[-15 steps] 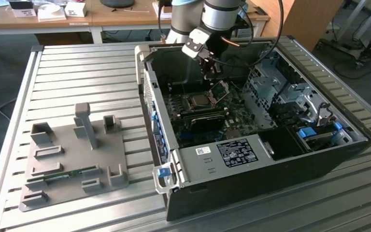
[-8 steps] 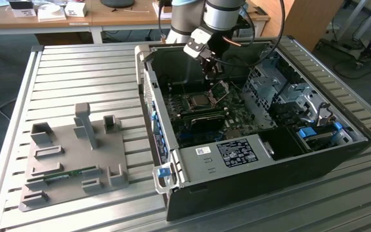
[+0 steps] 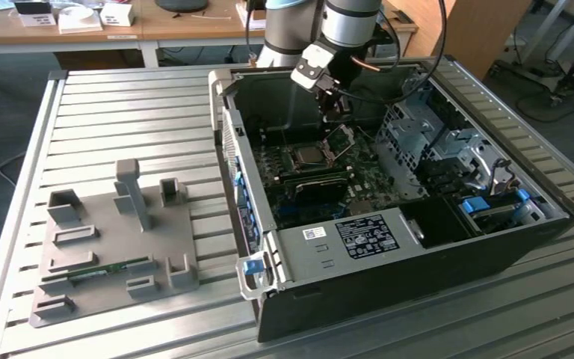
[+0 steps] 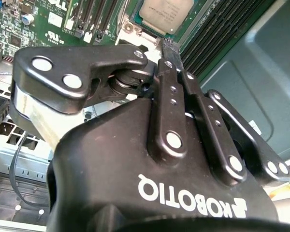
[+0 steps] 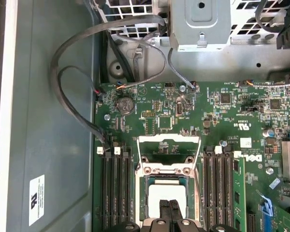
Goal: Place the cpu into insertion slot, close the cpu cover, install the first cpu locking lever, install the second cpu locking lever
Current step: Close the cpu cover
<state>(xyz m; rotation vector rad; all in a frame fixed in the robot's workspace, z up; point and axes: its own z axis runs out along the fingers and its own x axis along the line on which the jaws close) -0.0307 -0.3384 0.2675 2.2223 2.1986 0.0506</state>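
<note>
Right above the insertion slot (image 5: 141,195), the hand (image 5: 171,209) hangs closed together, empty; the cpu (image 5: 165,192) lies in that slot, the cpu cover (image 5: 169,139) raised at its edge; a crooked nudge could skid off it and scrape the cpu.

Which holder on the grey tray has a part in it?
The long low holder on the tray's side nearest the camera: a green memory stick lies in it; the others hold nothing.

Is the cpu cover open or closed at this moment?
Open. The cpu cover is swung back off the insertion slot, and the cpu lies uncovered in it.
</note>
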